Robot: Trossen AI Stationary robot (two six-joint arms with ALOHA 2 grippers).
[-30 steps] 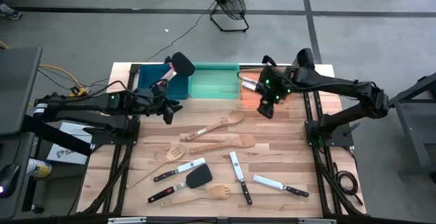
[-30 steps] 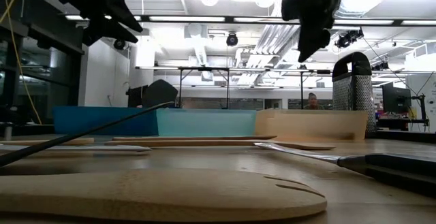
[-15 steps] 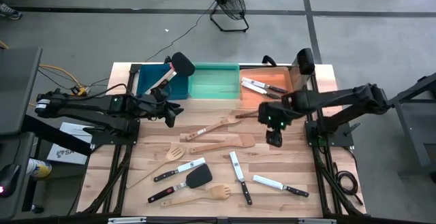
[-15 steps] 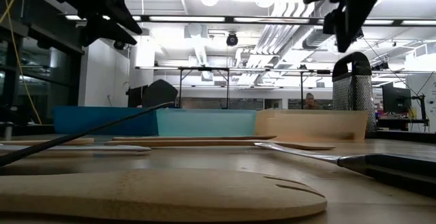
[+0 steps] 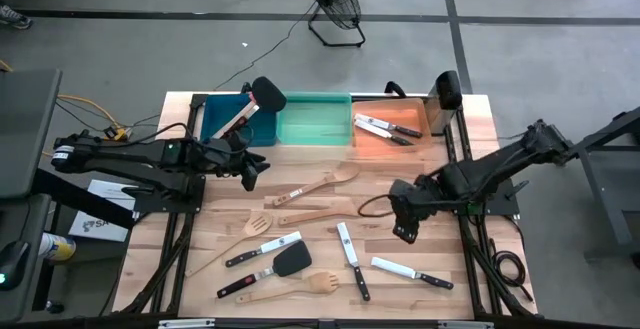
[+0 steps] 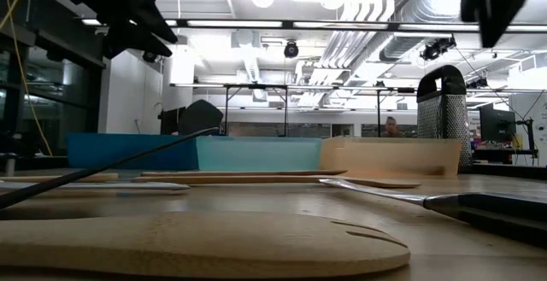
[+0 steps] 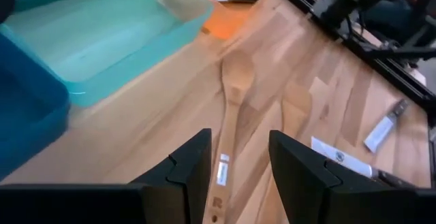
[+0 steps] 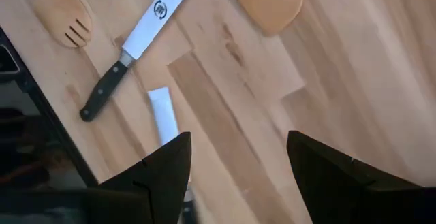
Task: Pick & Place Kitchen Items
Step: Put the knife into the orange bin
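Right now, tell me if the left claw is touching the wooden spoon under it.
Apart. The left wrist view shows the left claw open and empty, with the wooden spoon lying flat on the table well beyond its fingertips.

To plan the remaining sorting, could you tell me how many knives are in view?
5. Two knives lie in the orange bin. Three lie on the table: one beside the black turner, one mid-table, one near the right gripper. Others may be hidden.

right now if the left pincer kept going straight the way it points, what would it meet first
Probably the pale wooden spoon: seen from the left wrist, it lies on the table right between the open fingers of the left pincer. Depth is unclear, so the bare wood short of it could come first.
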